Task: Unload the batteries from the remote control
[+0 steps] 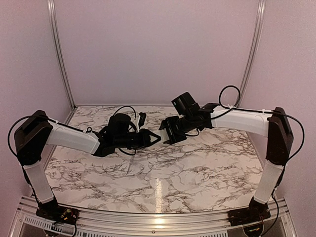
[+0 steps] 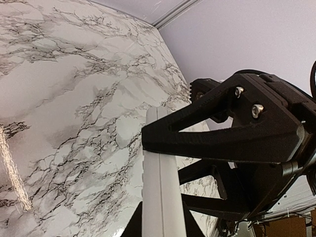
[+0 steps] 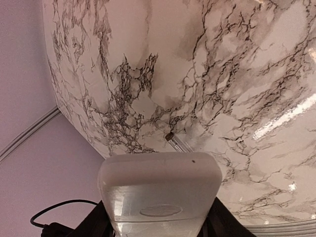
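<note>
The remote control [image 2: 160,182] is a slim white bar held in the air between both arms over the middle of the table. My left gripper [image 2: 162,217] is shut across its thickness, dark fingers pressing on both broad faces. My right gripper [image 3: 159,224] is shut across its width at the other end, where the remote control [image 3: 160,187] shows a ribbed oval thumb grip. In the top view my left gripper [image 1: 154,138] and my right gripper [image 1: 165,131] nearly meet tip to tip. From the left wrist view, the right gripper [image 2: 232,133] covers the bar's far end. The batteries are hidden.
A thin grey metallic rod [image 3: 175,140] with a dark end lies on the marble table [image 1: 197,173] below the grippers. Lilac walls and aluminium rails [image 1: 61,54] close in the back and sides.
</note>
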